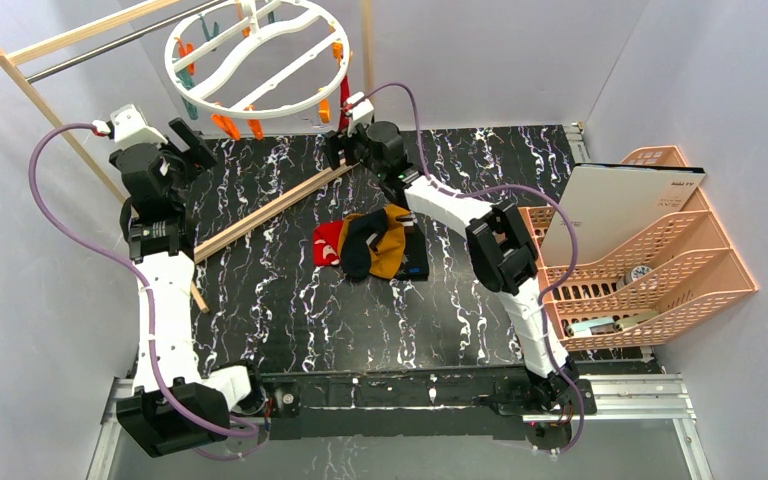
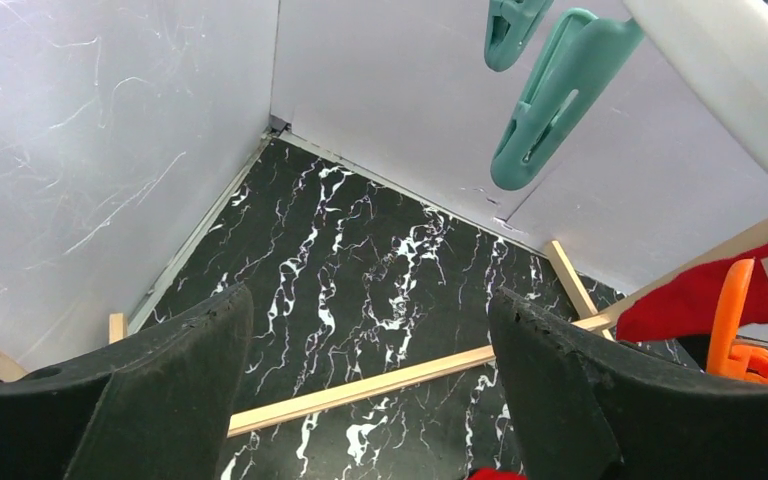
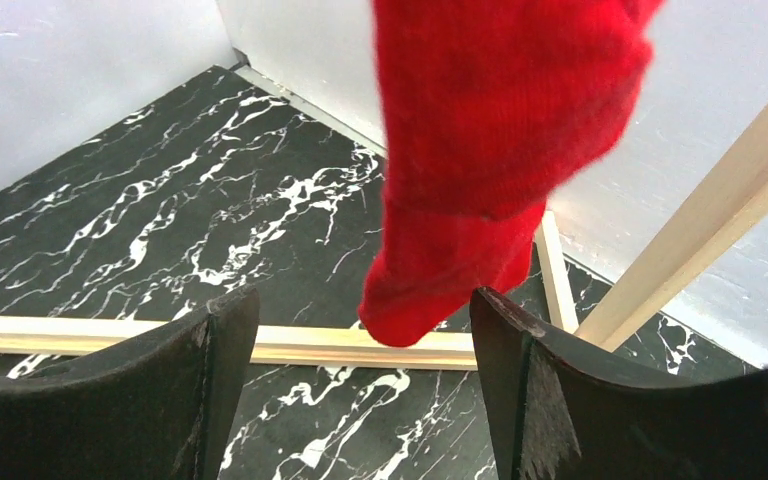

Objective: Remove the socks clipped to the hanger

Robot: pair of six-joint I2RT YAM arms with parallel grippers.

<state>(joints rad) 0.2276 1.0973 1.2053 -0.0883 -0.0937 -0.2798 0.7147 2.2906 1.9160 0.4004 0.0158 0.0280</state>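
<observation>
Jaws of the right gripper [image 3: 360, 320] stand spread either side of the red knitted sock [image 3: 500, 150], which hangs at upper centre from the round white plastic hanger [image 1: 171, 52]. Left gripper [image 2: 370, 310] jaws are likewise spread, holding nothing.

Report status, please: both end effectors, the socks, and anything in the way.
Left end effector open, empty, near teal clips. Right end effector open, red sock hanging from hanger just ahead, not gripped. Other socks piled on table. No obstruction seen.
</observation>
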